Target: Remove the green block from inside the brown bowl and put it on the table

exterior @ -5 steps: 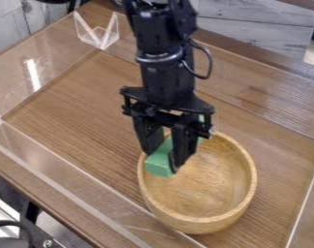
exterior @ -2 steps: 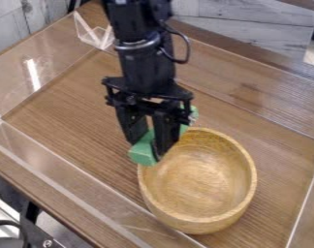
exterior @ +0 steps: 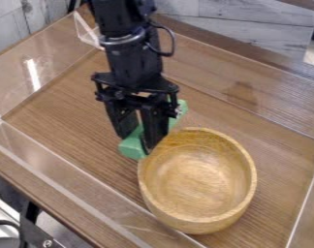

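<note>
since the earlier frame the claw [exterior: 141,139] has carried the green block [exterior: 135,144] out of the brown bowl [exterior: 199,180] and leftward past its rim. the block sits clamped between the dark fingers [exterior: 156,131], its lower end showing below them, over the tabletop [exterior: 237,97] just left of the bowl; i cannot tell whether it touches the wood.

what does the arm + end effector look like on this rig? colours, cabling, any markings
The arm is all black, built from chunky segments. A silver-grey band rings the wrist, and black cables loop out at its side. The gripper is black too: a wide crossbar with two long, slim jaws hanging from it. No markings or labels are legible at this resolution.
</note>
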`<state>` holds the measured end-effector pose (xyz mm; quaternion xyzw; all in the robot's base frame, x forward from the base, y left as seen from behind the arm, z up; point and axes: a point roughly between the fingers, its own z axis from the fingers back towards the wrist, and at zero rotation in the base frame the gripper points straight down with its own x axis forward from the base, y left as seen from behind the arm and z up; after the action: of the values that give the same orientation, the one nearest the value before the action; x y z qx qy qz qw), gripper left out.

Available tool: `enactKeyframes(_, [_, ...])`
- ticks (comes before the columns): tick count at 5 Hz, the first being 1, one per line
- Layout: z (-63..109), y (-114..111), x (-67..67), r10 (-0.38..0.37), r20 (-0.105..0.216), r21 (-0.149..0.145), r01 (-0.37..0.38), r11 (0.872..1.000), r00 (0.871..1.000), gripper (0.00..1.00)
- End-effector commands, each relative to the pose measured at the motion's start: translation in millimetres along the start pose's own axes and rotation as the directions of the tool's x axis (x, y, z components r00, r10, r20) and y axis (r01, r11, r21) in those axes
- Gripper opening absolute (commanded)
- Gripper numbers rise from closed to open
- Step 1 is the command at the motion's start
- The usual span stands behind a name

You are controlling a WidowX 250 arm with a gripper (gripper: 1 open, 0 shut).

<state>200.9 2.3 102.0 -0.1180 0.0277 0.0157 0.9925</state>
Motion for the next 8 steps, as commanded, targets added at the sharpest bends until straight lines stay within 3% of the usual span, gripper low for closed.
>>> enactKeyframes(1, [12.3,6,9.5,-0.011,0.057,0.009,0.010,1.000,0.998,0.00])
enactKeyframes(4, [2.7,26,12.9,0.013,0.052,0.022,-0.014,1.000,0.999,0.00])
enactKeyframes(8, [-12.8,37,12.9,0.016,0.033,0.041,-0.018,0.999,0.999,0.00])
